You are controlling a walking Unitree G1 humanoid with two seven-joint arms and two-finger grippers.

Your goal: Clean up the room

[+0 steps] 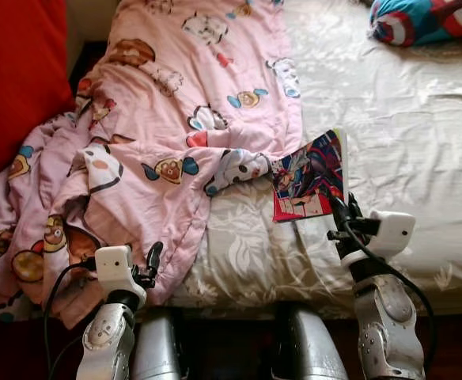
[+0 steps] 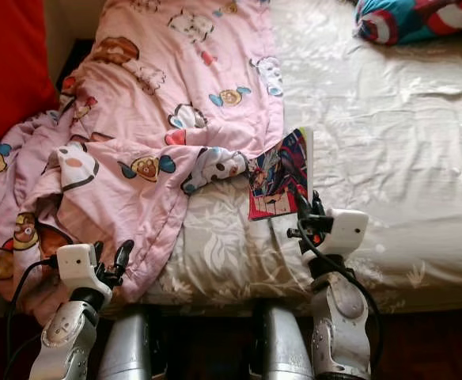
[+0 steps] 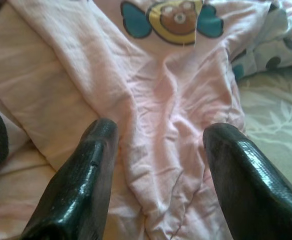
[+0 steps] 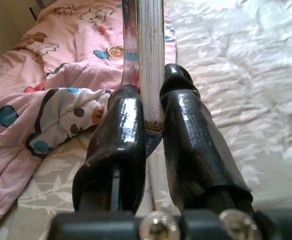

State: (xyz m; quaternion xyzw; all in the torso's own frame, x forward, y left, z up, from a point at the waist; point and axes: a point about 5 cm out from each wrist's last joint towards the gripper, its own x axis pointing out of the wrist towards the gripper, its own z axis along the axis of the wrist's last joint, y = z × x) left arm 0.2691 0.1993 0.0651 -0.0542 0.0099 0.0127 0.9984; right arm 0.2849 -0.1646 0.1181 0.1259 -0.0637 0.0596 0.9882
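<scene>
The book (image 1: 310, 176) is pinched by the right gripper (image 4: 153, 107), its far corner clear of the blanket (image 1: 176, 119); left gripper (image 3: 158, 150) held open, empty.

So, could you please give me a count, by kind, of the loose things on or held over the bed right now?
Pink cartoon-print blanket: 1
Comic book, held in the right pincer: 1
Colourful pillow at the far corner: 1
Total: 3

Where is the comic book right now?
The comic book is held up over the bed sheet, beside the pink blanket's right edge, its near edge clamped in the right pincer.
</scene>
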